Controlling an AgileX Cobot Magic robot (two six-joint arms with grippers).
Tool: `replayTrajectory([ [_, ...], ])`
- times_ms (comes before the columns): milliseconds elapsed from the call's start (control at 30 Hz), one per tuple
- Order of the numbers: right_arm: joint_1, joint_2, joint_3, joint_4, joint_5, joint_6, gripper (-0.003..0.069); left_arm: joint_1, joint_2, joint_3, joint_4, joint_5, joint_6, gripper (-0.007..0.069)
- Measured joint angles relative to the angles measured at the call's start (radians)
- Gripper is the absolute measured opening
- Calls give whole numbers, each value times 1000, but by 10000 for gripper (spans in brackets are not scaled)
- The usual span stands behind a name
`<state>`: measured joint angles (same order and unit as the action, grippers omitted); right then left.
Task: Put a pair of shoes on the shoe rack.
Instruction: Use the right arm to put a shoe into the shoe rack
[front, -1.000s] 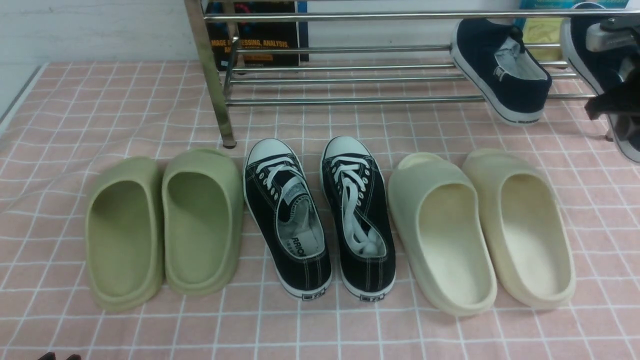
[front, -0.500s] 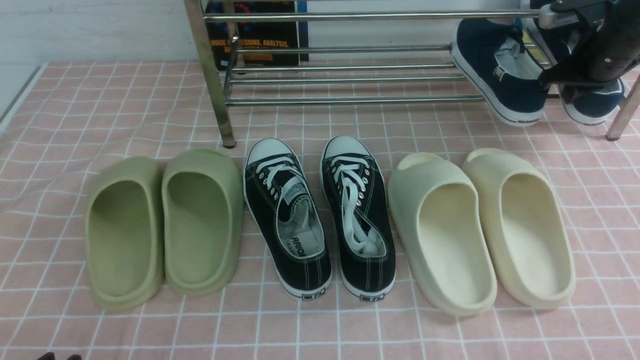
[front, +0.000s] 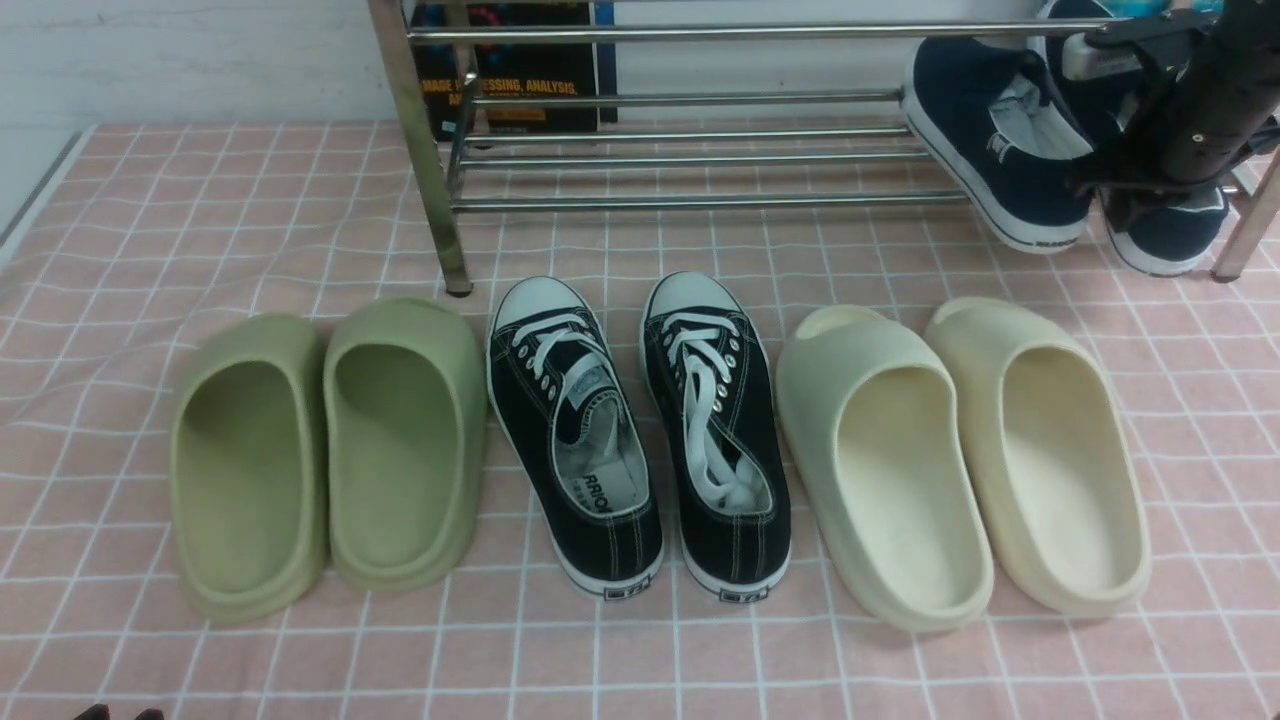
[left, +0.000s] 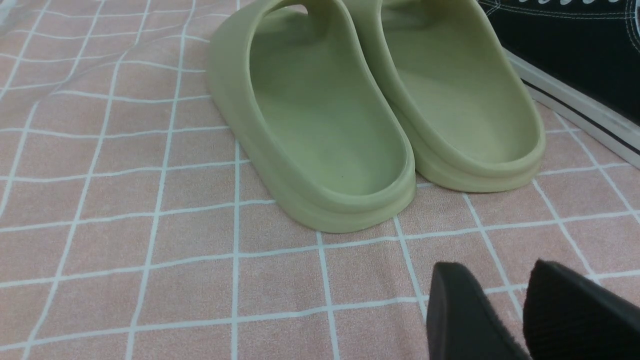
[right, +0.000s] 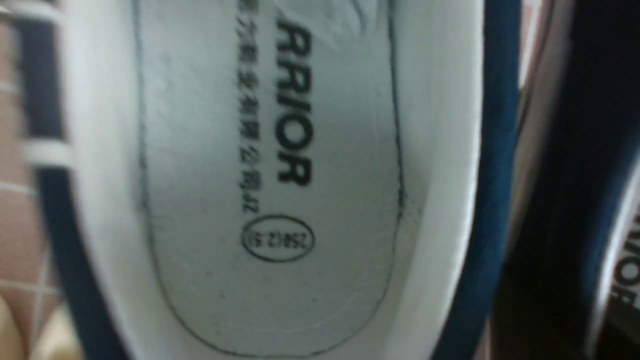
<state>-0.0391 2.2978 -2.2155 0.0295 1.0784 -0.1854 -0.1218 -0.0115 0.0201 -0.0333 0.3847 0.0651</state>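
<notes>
At the right end of the chrome shoe rack (front: 700, 201), one navy shoe (front: 1000, 150) lay tilted on the lower bars; the second navy shoe (front: 1172, 232) sat beside it under my right gripper (front: 1125, 195), its grip unclear. My left gripper (left: 495, 270) hung released over the pink cloth (left: 150, 250)

**Three Pairs Lined Up on the Desk (front: 120, 260)**

We saw a pink checked cloth (front: 900, 660) covering the desk. On it lay green slides (front: 400, 440), black lace-up sneakers (front: 570, 430) and cream slides (front: 880, 450), side by side. Behind them stood the shoe rack (front: 700, 200), its legs on the cloth, with the navy shoes (front: 1000, 170) at its right end.
</notes>
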Motion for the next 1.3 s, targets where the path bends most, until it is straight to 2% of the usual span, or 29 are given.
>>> replayTrajectory([
  [67,0,-3,-12,2,-6,-1,143,0,0,0,0,0,0,237],
  [100,0,-6,-27,3,-12,-3,213,0,0,0,0,0,0,237],
  [133,0,-8,-36,3,-4,-4,253,0,0,0,0,0,0,237],
  [267,0,-15,-66,3,60,-5,378,0,0,0,0,0,0,237],
  [433,0,-66,-67,6,120,-5,414,0,0,0,0,0,0,237],
  [567,-2,-131,-68,-30,161,-5,364,0,0,0,0,0,0,237],
  [700,-25,-171,-69,-54,167,-5,224,0,0,0,0,0,0,237],
  [733,-30,-173,-69,-54,167,-5,216,0,0,0,0,0,0,237],
  [833,-83,-174,-24,-54,167,-4,39,0,0,0,0,0,0,237],
  [900,-114,-174,20,-54,167,8,-7,0,0,0,0,0,0,237],
  [1067,-173,-172,190,-44,158,41,-19,0,0,0,0,0,0,237],
  [1300,-143,-148,293,72,21,42,-18,0,0,0,0,0,0,237],
])
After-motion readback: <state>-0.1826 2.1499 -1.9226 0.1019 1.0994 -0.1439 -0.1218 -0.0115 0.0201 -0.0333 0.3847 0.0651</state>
